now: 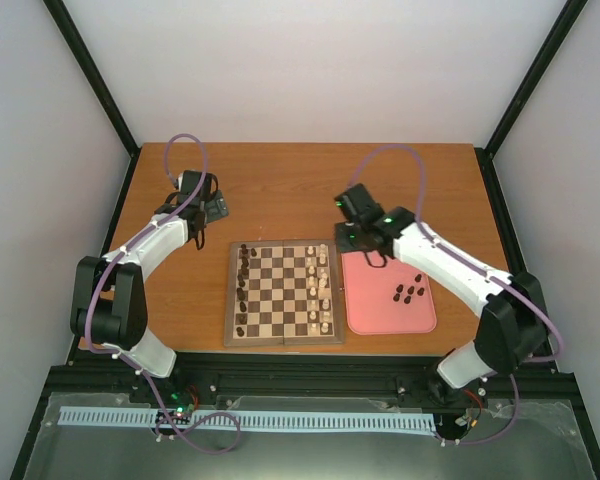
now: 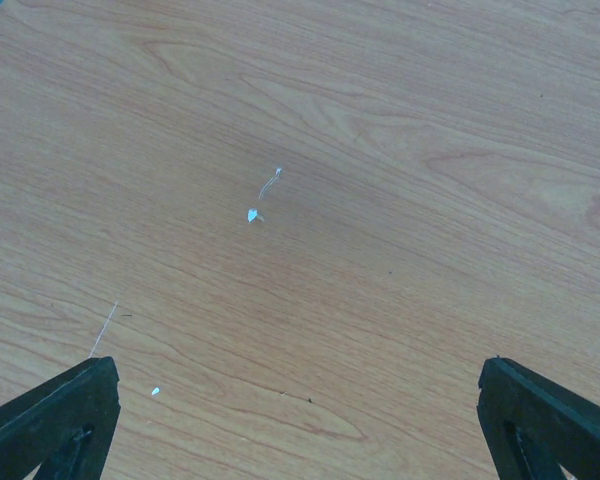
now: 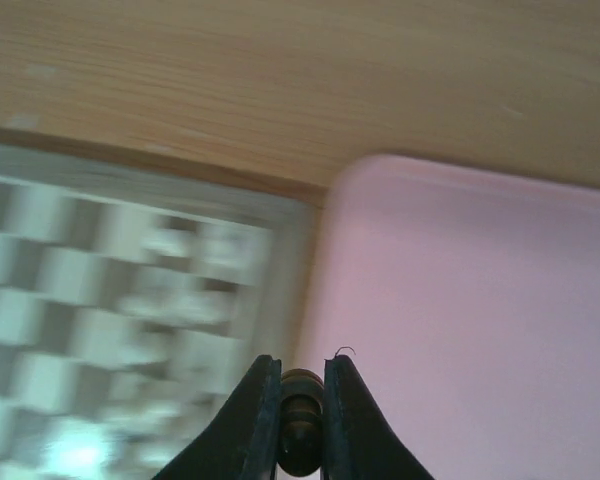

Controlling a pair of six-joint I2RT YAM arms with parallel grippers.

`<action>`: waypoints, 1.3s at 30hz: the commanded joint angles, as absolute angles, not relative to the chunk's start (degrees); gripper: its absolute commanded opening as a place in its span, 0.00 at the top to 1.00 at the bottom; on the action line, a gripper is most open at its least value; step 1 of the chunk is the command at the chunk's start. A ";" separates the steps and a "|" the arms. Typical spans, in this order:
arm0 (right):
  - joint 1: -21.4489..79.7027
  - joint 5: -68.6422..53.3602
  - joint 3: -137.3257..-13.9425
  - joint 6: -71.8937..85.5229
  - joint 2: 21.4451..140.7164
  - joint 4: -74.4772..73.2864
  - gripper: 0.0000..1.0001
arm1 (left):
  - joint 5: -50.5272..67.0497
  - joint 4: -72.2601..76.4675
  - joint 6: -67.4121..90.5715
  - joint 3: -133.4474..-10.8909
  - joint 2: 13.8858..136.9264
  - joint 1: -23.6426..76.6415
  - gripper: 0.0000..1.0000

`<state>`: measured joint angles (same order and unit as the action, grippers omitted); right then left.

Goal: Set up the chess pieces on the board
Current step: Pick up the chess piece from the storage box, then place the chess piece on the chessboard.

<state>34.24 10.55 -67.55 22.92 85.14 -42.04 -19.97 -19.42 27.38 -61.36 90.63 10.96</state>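
Chess pieces [image 1: 242, 290], the dark ones, stand mostly in a line down the left side of the board [image 1: 280, 292]. From above they are too small to count or to tell apart by kind. A few more sit in a loose cluster [image 1: 410, 291] on the pink tray [image 1: 380, 312], which lies just beside the board's right edge on the desk [image 1: 280, 190]. White pieces [image 1: 322, 290] fill the board's right side (just as hard to count).

One dark piece [image 3: 300, 430] is pinched between the right fingers [image 3: 260, 420]. Only a sliver shows in the narrow gap and its lower part is cut off by the picture's edge, so I can't say which kind it is, nor whether it touches anything below. Behind it, in the wrist view, the board is a blur on the left and the tray's rounded corner lies on the right, with the fingers about over the seam between them. From above, the right arm [image 1: 450, 265] hides those fingers near the tray's far left corner.

The left fingers [image 2: 65, 420] are spread wide, with only their tips in view at the bottom corners, over bare desk with a few pale specks [image 2: 255, 212]. From above, the left arm [image 1: 150, 240] reaches out beyond the board's far left corner, well apart from the pieces.
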 commanded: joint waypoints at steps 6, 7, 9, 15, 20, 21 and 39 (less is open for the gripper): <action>53.16 7.88 -90.65 22.90 103.59 -46.23 0.97 | -20.04 -19.95 27.02 -63.28 91.18 11.25 0.00; 54.06 7.46 -92.96 22.53 106.86 -46.52 0.97 | -20.00 -20.04 26.99 -63.28 91.17 11.25 0.00; 55.00 6.17 -96.89 21.83 111.14 -47.32 0.97 | -19.97 -20.13 26.99 -63.24 91.05 11.27 0.00; 55.20 2.87 -104.03 20.20 119.65 -48.12 0.97 | -19.59 -19.86 26.92 -62.84 90.43 11.25 0.00; 55.22 0.70 -107.34 19.51 123.46 -48.10 0.97 | -19.68 -19.95 26.95 -63.18 90.88 11.25 0.00; 55.20 0.36 -107.93 19.42 124.03 -48.04 0.97 | -19.85 -19.94 26.94 -63.21 90.97 11.29 0.00; 55.20 -0.32 -111.41 18.35 129.66 -46.52 0.97 | -19.84 -19.86 26.90 -63.36 91.42 11.25 0.00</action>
